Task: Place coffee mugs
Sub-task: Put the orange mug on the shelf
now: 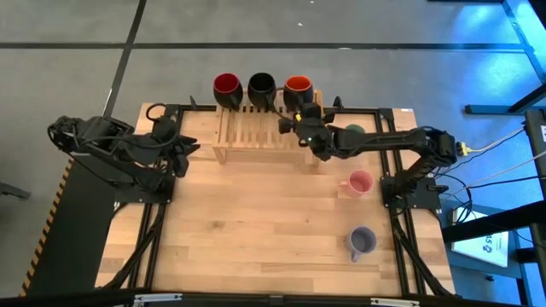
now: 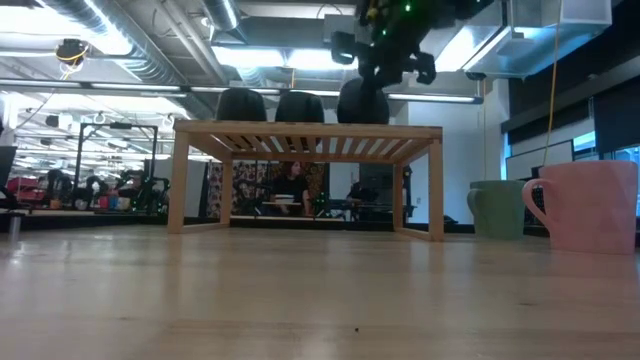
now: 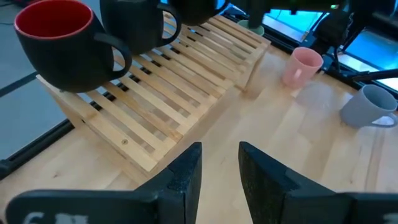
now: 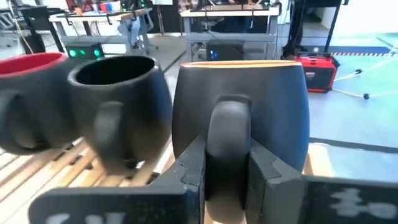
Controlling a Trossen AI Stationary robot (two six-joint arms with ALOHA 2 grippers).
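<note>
Three mugs stand in a row on the far edge of the wooden slatted rack point(image 1: 256, 132): dark red point(image 1: 226, 85), black point(image 1: 261, 85) and orange point(image 1: 297, 85). The orange one is dark outside with an orange inside. My right gripper point(image 1: 300, 112) reaches over the rack and is shut on the orange mug point(image 4: 242, 106). The pale green mug point(image 1: 353, 130) stands on the table by the rack's right end, partly under the right arm. The pink mug point(image 1: 358, 182) and the lavender mug point(image 1: 362, 241) stand on the table's right side. My left gripper point(image 3: 221, 171) waits open left of the rack. My right gripper pinches the orange mug's handle point(image 4: 229, 134) between its two fingers point(image 4: 194, 168), one on each side of the loop. It comes from the table's right side, slanting down over the rack. The mug is upright, its base at the rack's top point(image 2: 362, 122).
The rack stands on legs, with a gap beneath its slats point(image 2: 300, 190). Black frame rails point(image 1: 401, 222) run along both table sides. Bare wood point(image 1: 256, 222) lies near of the rack and toward the left.
</note>
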